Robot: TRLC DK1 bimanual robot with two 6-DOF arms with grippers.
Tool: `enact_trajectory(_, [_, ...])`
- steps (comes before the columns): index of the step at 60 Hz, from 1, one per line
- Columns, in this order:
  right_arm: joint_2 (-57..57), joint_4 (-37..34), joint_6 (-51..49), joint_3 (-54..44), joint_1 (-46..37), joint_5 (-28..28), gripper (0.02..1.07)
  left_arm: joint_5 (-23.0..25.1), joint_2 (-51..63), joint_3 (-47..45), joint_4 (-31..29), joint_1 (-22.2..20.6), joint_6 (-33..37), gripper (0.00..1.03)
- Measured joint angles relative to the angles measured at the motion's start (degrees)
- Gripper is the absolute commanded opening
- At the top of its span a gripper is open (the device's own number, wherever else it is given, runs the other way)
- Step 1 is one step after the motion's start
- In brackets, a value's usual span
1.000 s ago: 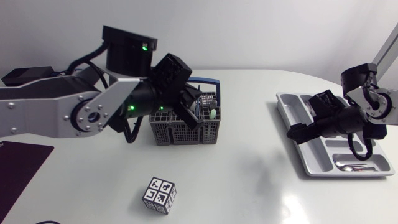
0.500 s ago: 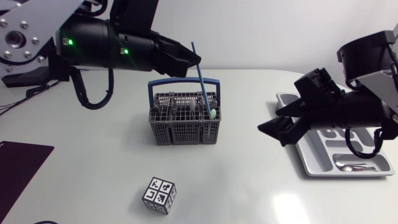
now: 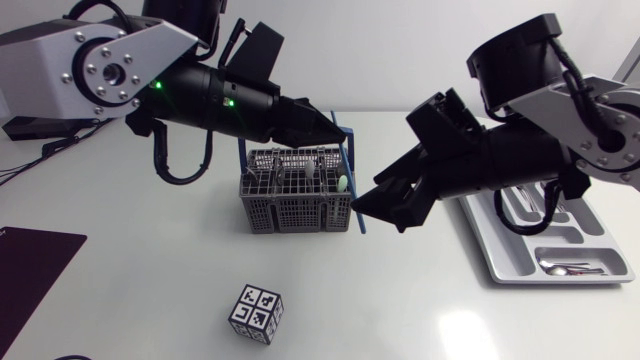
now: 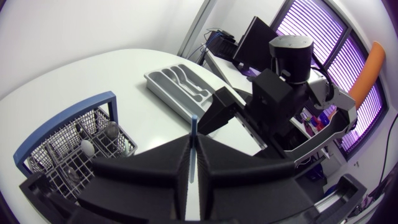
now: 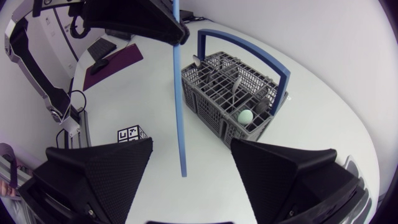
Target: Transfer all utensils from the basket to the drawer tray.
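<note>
Left gripper [image 3: 325, 125], upper middle of the head view, was clamped tight on the top end of a long thin blue utensil [image 3: 350, 180]. The utensil hung slanted down past the right side of the basket [image 3: 297, 200], clear of it. Right gripper [image 3: 385, 208], middle of the frame, was spread wide. In the right wrist view the utensil's [image 5: 180, 93] lower end sat between the two fingers of that gripper [image 5: 191, 146], touching neither. This looked like a handover mid-air, not yet made. The main risk was the left gripper letting go before the right one closed, so the utensil would drop to the tabletop [image 3: 400, 300] or back against the basket handle. Only the bottom tip was inside the right gripper, so a short bite on a thin, smooth stick could let it pivot or slip. An off-centre close could also shove it sideways. The drawer tray [image 3: 515, 255] at lower right was close by, a short carry with a weak hold. More utensils remained in the basket.
</note>
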Motion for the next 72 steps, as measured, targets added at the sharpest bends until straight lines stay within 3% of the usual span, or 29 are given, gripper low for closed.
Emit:
enact_trajectory(13, [1.81, 1.86, 1.11, 0.00, 1.53, 0.02, 0.47, 2.91, 0.13, 0.00, -0.07, 0.02, -1.25, 0.04])
enact_trajectory(23, [1.81, 2.16, 1.27, 0.02, 1.57, 0.00, 0.12, 3.34, 0.24, 0.00, -0.07, 0.00, -1.46, 0.04])
enact_trajectory(32, [1.81, 2.14, 1.27, 0.00, 1.92, -0.11, 0.09, 3.34, 0.33, 0.00, -0.07, 0.02, -1.66, 0.04])
enact_trajectory(37, [1.79, 2.12, 1.25, 0.00, 1.92, -0.26, 0.09, 3.34, 0.33, 0.02, -0.07, 0.02, -1.88, 0.09])
enact_trajectory(48, [1.57, 2.08, 1.18, -0.09, 2.40, -1.51, 0.08, 4.46, 0.33, 0.83, -0.11, 0.13, -3.37, 0.49])
enact_trajectory(54, [1.14, 1.81, 0.94, -0.87, 2.38, -1.49, 0.08, 4.63, 0.33, 2.27, -0.09, 0.76, -3.39, 0.59])
enact_trajectory(72, [-1.44, -1.07, -2.34, -4.55, -4.09, -1.49, 0.08, 4.59, 0.20, 5.90, 0.37, 8.00, -5.97, 0.63])
